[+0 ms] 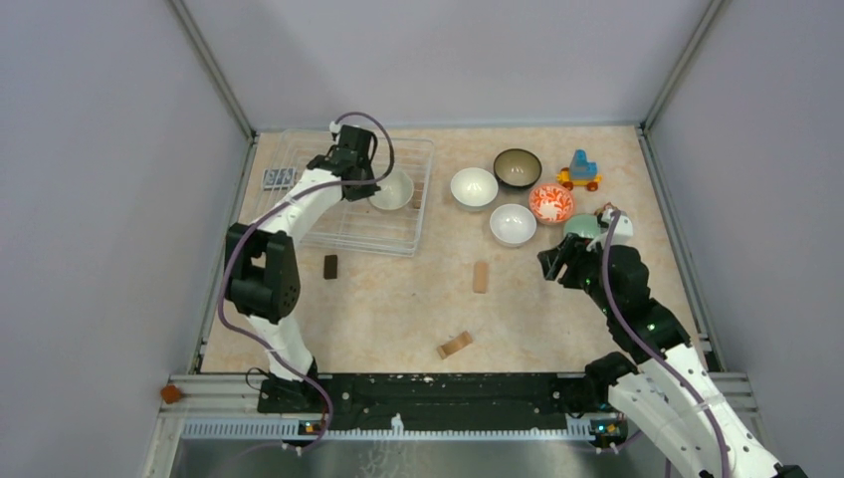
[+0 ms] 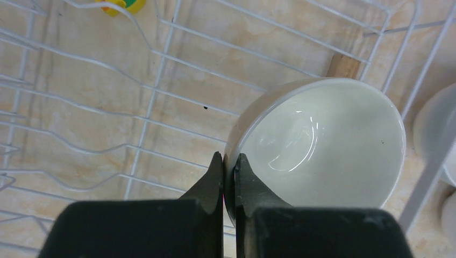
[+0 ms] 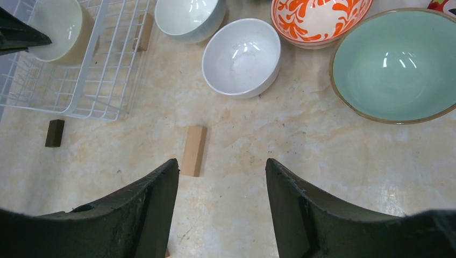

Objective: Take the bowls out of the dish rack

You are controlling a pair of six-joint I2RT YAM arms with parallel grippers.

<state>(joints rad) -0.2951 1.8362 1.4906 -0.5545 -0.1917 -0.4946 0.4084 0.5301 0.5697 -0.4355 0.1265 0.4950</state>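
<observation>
The wire dish rack (image 1: 348, 227) stands at the back left of the table. One white bowl (image 1: 396, 189) with a tan outside sits tilted in its right end. My left gripper (image 1: 372, 185) is shut on that bowl's near rim; in the left wrist view the bowl (image 2: 328, 145) has its wall pinched between the fingertips of the gripper (image 2: 229, 158), over the rack wires (image 2: 156, 97). Several bowls stand on the table to the right: white (image 1: 474, 186), dark (image 1: 518, 167), orange-patterned (image 1: 550, 203), white (image 1: 513, 224), pale green (image 3: 398, 64). My right gripper (image 3: 221, 166) hangs open over bare table, holding nothing.
A toy vehicle (image 1: 579, 171) stands at the back right. Wooden blocks lie mid-table (image 1: 481, 276) and near the front (image 1: 455, 345). A dark block (image 1: 330, 266) lies just in front of the rack. A small grey object (image 1: 279, 177) lies at the rack's left end.
</observation>
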